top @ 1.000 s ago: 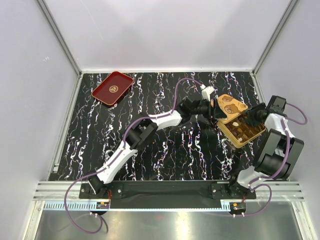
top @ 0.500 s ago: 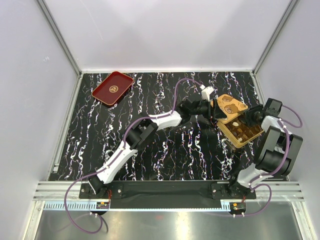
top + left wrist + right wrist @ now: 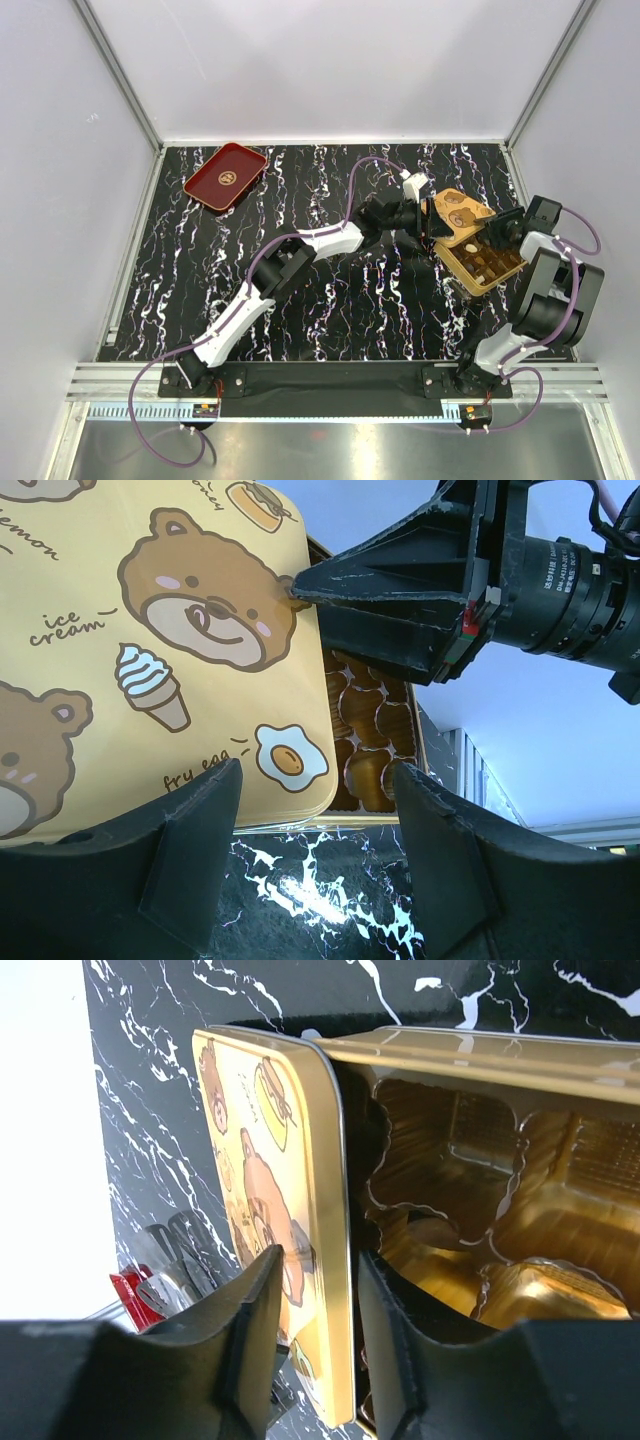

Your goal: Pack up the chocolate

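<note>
The gold compartmented box (image 3: 487, 264) lies open at the right, with its cups empty; they also show in the left wrist view (image 3: 366, 708). Its yellow bear-print lid (image 3: 456, 214) stands tilted at the box's far-left edge. My right gripper (image 3: 499, 232) is closing on the lid's edge, one finger on the printed face and one on the inner side (image 3: 320, 1260). My left gripper (image 3: 424, 222) is open and empty just left of the lid, whose lower corner lies between its fingers (image 3: 318, 780).
A red tray (image 3: 225, 176) sits at the back left of the black marbled table (image 3: 330, 320). The left arm stretches diagonally across the middle. White walls close in the table at the back and both sides.
My right gripper has moved a little and closed further at the lid's edge. The left arm and the lid have barely moved.
</note>
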`<state>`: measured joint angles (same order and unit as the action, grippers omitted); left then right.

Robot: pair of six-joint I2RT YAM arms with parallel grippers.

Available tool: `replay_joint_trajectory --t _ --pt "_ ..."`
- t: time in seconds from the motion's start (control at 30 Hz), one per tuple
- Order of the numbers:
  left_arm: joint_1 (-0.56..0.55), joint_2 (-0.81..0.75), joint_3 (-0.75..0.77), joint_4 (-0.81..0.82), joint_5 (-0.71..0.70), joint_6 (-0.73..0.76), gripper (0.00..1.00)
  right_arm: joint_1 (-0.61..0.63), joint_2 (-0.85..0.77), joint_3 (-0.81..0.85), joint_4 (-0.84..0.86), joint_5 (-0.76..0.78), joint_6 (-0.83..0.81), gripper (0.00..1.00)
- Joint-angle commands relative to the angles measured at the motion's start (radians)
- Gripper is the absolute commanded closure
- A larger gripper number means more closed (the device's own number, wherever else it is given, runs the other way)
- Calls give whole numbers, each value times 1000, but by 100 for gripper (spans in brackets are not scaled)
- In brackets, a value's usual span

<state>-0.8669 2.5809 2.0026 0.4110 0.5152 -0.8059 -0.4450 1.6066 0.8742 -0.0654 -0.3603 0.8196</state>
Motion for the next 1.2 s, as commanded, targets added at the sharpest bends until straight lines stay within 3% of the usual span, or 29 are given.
replay_joint_trajectory --t 0.0,0.5,0.6,0.73,0.77,0.83,1.17 --pt "-15 -25 -4 20 -14 5 32 6 15 -6 56 -6 -3 58" --pt "-20 -21 1 22 -15 -1 33 6 41 -43 154 -20 -16 59" --pt "-21 -21 2 22 -15 -1 33 8 46 -44 168 -31 -20 65" --pt "-21 -30 2 20 -12 1 33 8 23 -47 180 -32 -34 84" --pt "-21 -34 1 6 -12 5 33 8 10 -46 180 -31 -40 92" --pt "-21 -62 -10 -15 -23 33 33 8 -2 -40 179 -40 -59 99" --pt "11 -287 -163 -40 -73 114 32 -38 -131 -60 161 -127 -99 100"
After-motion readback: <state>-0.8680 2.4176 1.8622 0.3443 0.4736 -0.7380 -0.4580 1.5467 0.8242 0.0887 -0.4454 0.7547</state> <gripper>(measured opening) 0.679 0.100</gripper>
